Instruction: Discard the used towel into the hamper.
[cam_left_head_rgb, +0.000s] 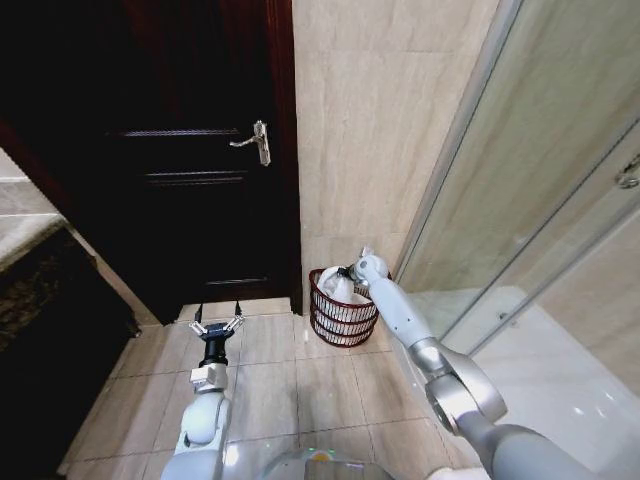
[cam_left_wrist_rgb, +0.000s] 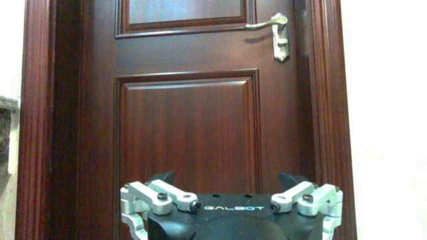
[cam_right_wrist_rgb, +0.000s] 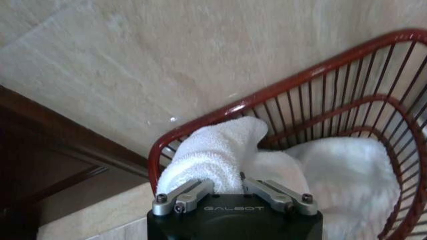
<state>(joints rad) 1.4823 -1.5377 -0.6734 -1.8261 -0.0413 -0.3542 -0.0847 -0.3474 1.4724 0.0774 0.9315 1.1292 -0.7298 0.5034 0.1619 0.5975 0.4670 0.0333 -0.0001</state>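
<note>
The hamper is a dark red wire basket on the floor tiles against the beige wall, right of the door. A white towel lies inside it. In the right wrist view the towel bunches up against the hamper's rim, and the rest spreads over the bottom. My right gripper is at the hamper's mouth. Its jaws are drawn together on the bunched fold. My left gripper hangs low over the floor in front of the door, open and holding nothing.
A dark wooden door with a metal lever handle is shut straight ahead. A glass shower screen runs along the right. A dark cabinet with a stone top stands at the left. Floor tiles lie between.
</note>
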